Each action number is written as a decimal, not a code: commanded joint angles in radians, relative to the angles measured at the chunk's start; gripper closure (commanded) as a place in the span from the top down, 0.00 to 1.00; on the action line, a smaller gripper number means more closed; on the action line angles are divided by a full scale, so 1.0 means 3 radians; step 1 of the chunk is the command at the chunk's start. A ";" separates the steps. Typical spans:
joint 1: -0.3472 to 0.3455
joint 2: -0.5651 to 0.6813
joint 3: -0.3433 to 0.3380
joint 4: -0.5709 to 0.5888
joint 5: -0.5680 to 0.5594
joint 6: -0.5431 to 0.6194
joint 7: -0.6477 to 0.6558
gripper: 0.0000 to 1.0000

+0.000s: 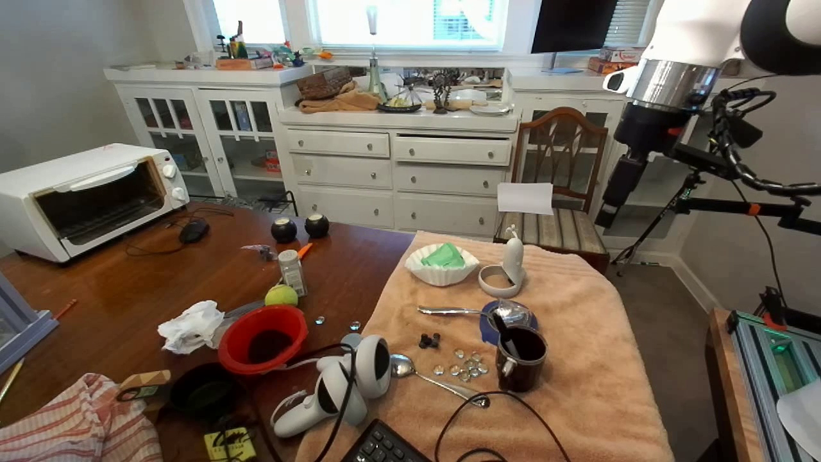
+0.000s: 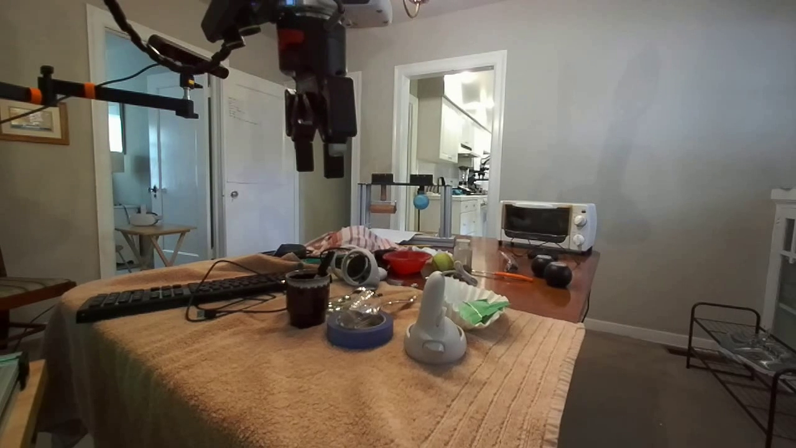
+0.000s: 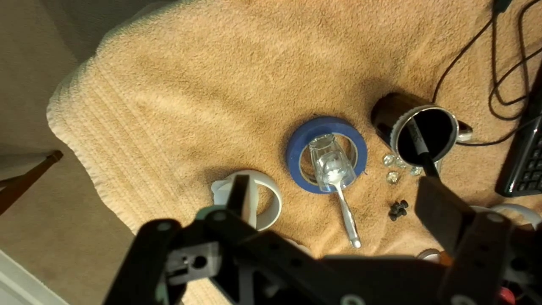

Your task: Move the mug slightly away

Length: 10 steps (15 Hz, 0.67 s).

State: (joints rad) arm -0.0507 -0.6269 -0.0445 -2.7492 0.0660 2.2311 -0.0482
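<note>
The mug is a small dark glossy cylinder standing upright on the tan towel, and it shows in both exterior views (image 1: 524, 372) (image 2: 308, 302). In the wrist view the mug (image 3: 391, 113) is at the upper right, with its handle facing right. A dark marker (image 3: 419, 140) stands in it and leans on the rim. My gripper is open and empty, high above the towel, in both exterior views (image 1: 606, 217) (image 2: 319, 163). In the wrist view the gripper's fingertips (image 3: 338, 203) are wide apart. The mug is well below and touches neither finger.
A blue tape roll (image 3: 297, 163) with a clear glass (image 3: 324, 152) and spoon on it lies beside the mug. A white controller (image 2: 433, 326), glass beads (image 1: 471, 367), a keyboard (image 2: 180, 295) and its cable, a second spoon and a red bowl (image 1: 263, 340) are around.
</note>
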 commanded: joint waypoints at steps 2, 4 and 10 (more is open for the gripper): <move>0.0091 0.0466 0.0199 -0.0005 0.0012 0.0586 0.0311 1.00; 0.0123 0.0648 0.0284 -0.0016 0.0015 0.0768 0.0452 1.00; 0.0271 0.1164 0.0425 -0.0018 0.0082 0.0941 0.0701 1.00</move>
State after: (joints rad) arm 0.0045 -0.3562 0.0724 -2.7554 0.0673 2.4529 0.1305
